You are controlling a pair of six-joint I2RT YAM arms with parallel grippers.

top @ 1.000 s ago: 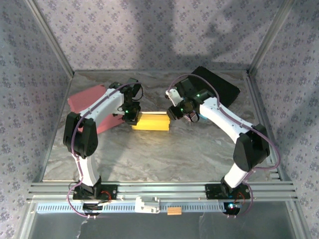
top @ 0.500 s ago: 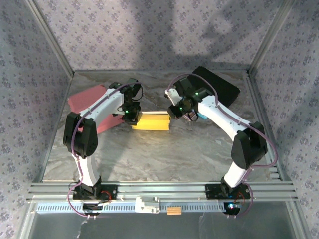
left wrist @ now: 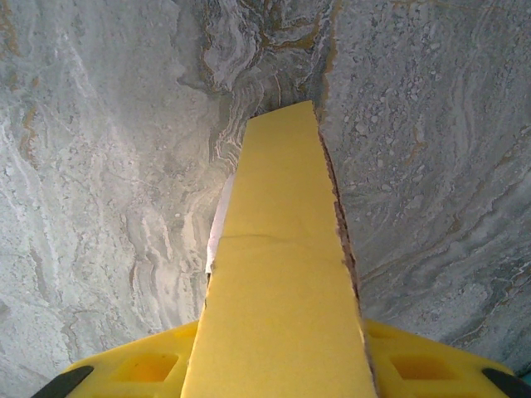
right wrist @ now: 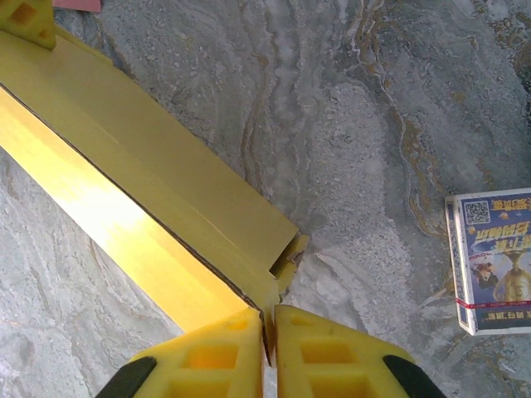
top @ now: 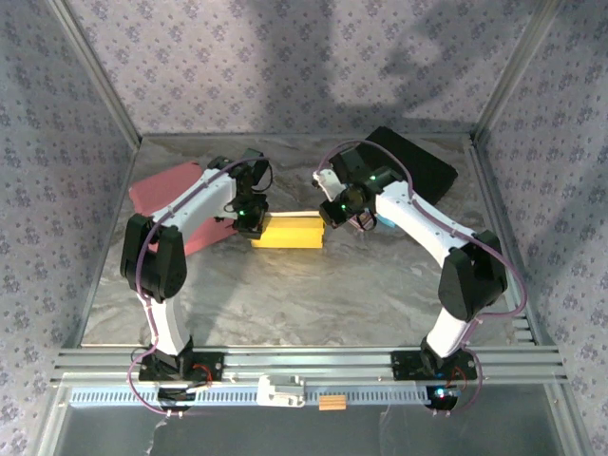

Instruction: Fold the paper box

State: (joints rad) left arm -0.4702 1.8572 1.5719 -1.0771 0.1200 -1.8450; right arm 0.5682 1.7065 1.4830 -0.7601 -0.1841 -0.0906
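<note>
While the left tool (top: 253, 220) pinches the 9 o'clock end of the paper box (top: 287, 231) and the right tool (top: 330, 217), fingers pressed almost together, nips a thin wall at its 3 o'clock end, the fold appears part done. Next move, in my judgement, calls for both tools to turn the long panel together without tearing it. Box is yellow, long and shallow, with a loose end flap, and lies mid-counter (top: 285, 294), slightly toward 12 o'clock.
</note>
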